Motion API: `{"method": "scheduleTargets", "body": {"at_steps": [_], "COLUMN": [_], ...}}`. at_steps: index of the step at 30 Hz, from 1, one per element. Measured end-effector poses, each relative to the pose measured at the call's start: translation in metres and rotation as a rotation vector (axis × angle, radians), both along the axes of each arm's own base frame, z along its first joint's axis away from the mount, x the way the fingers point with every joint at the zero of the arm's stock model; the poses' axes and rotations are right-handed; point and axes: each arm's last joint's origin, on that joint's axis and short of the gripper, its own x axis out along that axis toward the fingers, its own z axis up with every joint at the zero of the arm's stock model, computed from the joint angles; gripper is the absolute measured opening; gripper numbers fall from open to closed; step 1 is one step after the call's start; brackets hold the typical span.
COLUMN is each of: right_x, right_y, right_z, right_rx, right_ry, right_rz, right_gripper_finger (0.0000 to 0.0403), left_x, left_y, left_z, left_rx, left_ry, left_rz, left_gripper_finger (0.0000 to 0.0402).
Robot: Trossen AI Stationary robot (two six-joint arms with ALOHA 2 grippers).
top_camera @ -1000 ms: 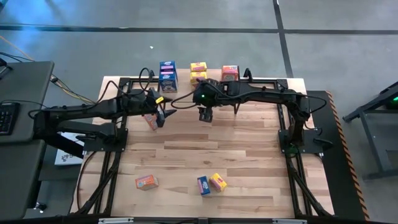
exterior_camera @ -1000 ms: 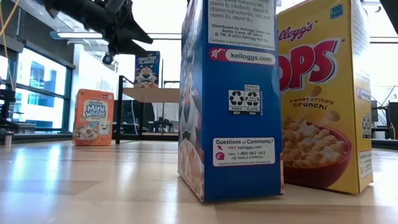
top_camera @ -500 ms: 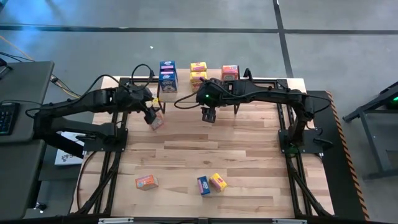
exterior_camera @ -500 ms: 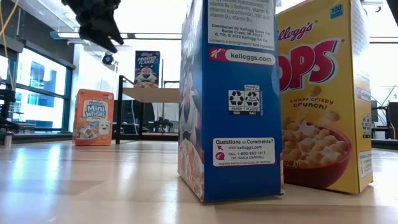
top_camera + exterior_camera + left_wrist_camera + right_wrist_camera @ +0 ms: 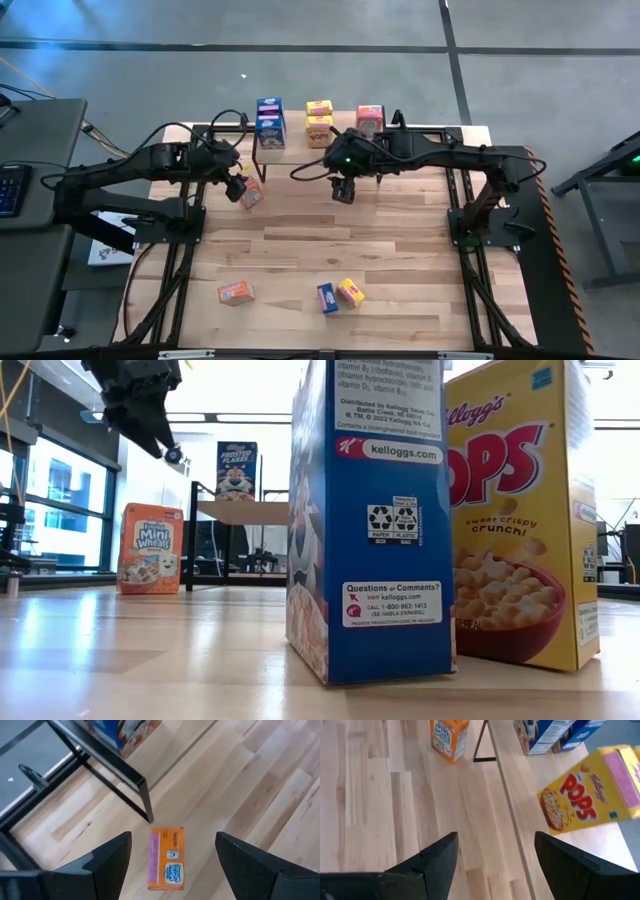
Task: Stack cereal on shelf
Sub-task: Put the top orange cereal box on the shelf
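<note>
From up top I count nine cereal boxes: three blue, three yellow and three orange. Two blue, two yellow and one orange sit on the one shelf. One blue, one yellow and two orange are on the tabletop.

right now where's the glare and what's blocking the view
Low view: bright backlight from the windows washes out the room, and the blue box and yellow box up close fill the picture. High view: floor glare top left.
</note>
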Motion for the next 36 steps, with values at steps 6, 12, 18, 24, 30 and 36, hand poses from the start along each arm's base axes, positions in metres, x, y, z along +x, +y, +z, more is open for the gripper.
{"method": "scheduleTargets", "body": {"at_steps": [6, 12, 18, 24, 30, 36], "right_x": [-0.002, -0.002, -0.002, -0.002, -0.002, -0.002], "right_y": [0.010, 0.018, 0.022, 0.022, 0.022, 0.022], "right_z": [0.000, 0.000, 0.000, 0.000, -0.001, -0.001], "right_rx": [-0.027, -0.020, -0.010, -0.009, -0.009, -0.009], "right_ry": [0.017, 0.019, 0.016, 0.018, 0.019, 0.022], "right_rz": [-0.007, 0.009, 0.009, 0.010, 0.010, 0.010], "right_gripper_finger": [0.0256, 0.0256, 0.0256, 0.0256, 0.0256, 0.0256], "left_x": [-0.002, 0.002, 0.010, 0.013, 0.018, 0.018], "left_y": [0.000, 0.001, 0.002, 0.003, 0.004, 0.003], "left_z": [-0.004, -0.007, -0.014, -0.023, -0.028, -0.042], "left_rx": [-0.026, -0.042, -0.055, -0.093, -0.102, -0.131], "left_ry": [0.043, 0.065, 0.113, 0.214, 0.253, 0.286], "left_rz": [0.026, 0.045, 0.044, 0.064, 0.065, 0.055], "left_gripper_finger": [0.0280, 0.0280, 0.0280, 0.0280, 0.0280, 0.0280]}}
